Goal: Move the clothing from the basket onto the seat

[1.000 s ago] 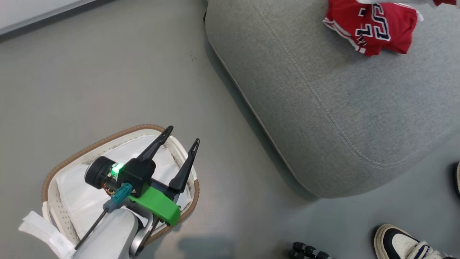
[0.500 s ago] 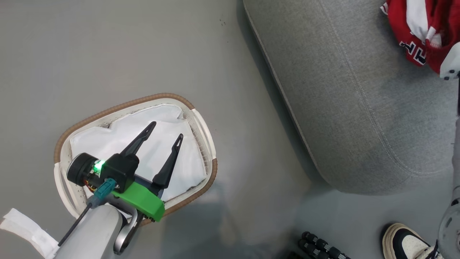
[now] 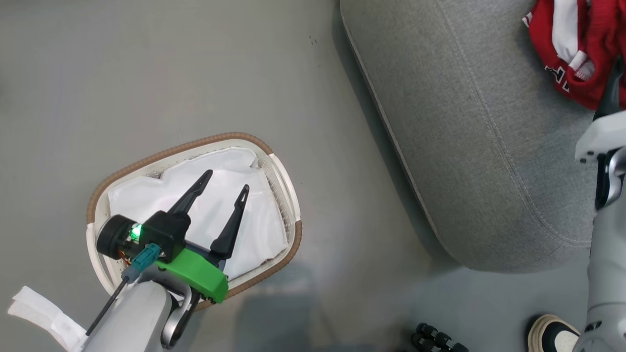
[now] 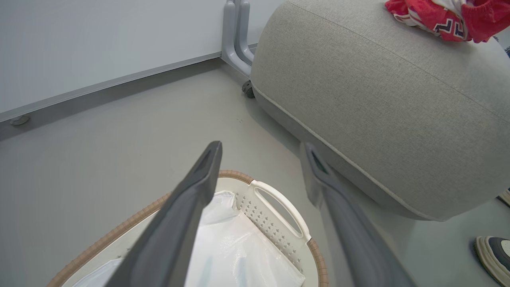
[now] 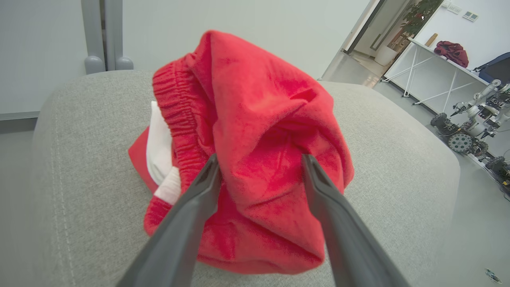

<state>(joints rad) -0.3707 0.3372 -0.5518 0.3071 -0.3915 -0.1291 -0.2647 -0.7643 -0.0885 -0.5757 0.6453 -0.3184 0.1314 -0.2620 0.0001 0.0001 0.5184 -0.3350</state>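
Note:
The clothing (image 3: 540,34) is a crumpled red pile with white trim at the far end of the grey seat (image 3: 479,137). In the right wrist view my right gripper (image 5: 259,159) is open. Its two fingers stand apart on either side of a bulge of the red clothing (image 5: 259,99), which rests on the seat (image 5: 79,179). My left gripper (image 3: 226,180) hangs open and empty over the basket (image 3: 161,152), which holds a plain white cloth (image 3: 254,225). The left wrist view shows the left gripper (image 4: 261,146), the basket's handle (image 4: 279,203), the seat (image 4: 378,99) and the clothing (image 4: 422,16).
A person's shoe (image 3: 552,335) and a small black wheeled part (image 3: 435,337) sit on the grey floor near the seat's near corner. A white strap (image 3: 44,313) lies beside the basket. A grey metal leg (image 4: 235,36) stands by the wall. Other machines (image 5: 462,135) stand far right.
The head camera has shifted, so the whole picture moved. My right forearm has come in at the right edge, and more red fabric with white trim now lies on the jersey. The left gripper stays open over the basket.

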